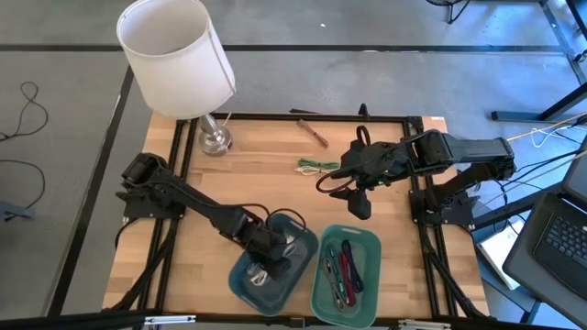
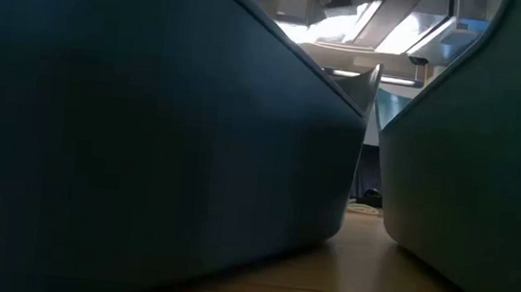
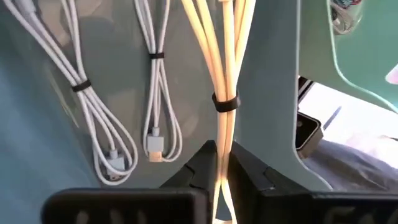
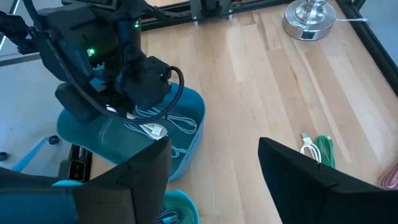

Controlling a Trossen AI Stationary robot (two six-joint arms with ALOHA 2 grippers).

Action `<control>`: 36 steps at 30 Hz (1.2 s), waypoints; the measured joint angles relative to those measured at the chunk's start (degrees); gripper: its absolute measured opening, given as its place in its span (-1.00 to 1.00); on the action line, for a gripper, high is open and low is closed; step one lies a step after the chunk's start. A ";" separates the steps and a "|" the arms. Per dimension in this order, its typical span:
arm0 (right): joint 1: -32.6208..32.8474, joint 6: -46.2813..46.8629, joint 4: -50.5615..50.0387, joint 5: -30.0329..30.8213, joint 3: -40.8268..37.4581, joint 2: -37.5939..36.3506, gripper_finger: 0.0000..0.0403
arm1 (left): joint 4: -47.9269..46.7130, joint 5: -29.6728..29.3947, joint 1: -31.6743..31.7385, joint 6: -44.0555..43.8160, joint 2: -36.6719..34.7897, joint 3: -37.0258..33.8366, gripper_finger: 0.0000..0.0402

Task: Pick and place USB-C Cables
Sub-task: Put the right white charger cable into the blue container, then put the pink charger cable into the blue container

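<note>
Two tray walls (image 2: 194, 140) filled the low view, hiding both arms. The left wrist view showed the left gripper (image 3: 221, 168) nearly shut on a beige USB-C cable (image 3: 224, 68), a dark tie round it, inside the blue tray (image 1: 248, 284) beside two white cables (image 3: 155, 93). Overhead, the right gripper (image 1: 359, 203) hung partly open and empty near the green cable (image 1: 316, 165).

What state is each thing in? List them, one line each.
left hand: shut on the beige cable, inside the blue tray
white cables: two, bundled, lying in the blue tray
green tray: holding several cables
green cable: bundled, loose on the table
brown cable: loose on the table
right hand: open, empty, above the table
lamp: upright
</note>
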 joint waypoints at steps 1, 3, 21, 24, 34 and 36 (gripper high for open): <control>0.00 0.01 0.00 0.00 0.00 0.00 0.21 | -0.02 -0.20 0.00 0.59 -0.07 0.00 -0.80; 0.00 0.03 0.00 0.00 0.00 0.00 0.21 | 0.52 -0.39 0.00 1.48 -0.12 0.00 -0.66; -0.01 1.37 -0.22 -0.28 0.00 0.00 0.21 | -0.81 -6.28 1.77 7.87 -9.95 0.00 -0.31; -0.01 1.52 -0.43 -0.62 0.00 0.00 0.21 | -0.82 -14.26 1.13 10.23 -15.26 0.00 -0.36; -0.06 1.69 -2.26 5.52 0.00 0.40 0.21 | 5.36 -43.20 -5.40 27.49 -32.15 0.00 -0.42; -0.64 0.81 -4.00 8.55 0.00 1.24 0.21 | 9.29 -47.10 -6.75 33.89 -33.91 0.00 -0.41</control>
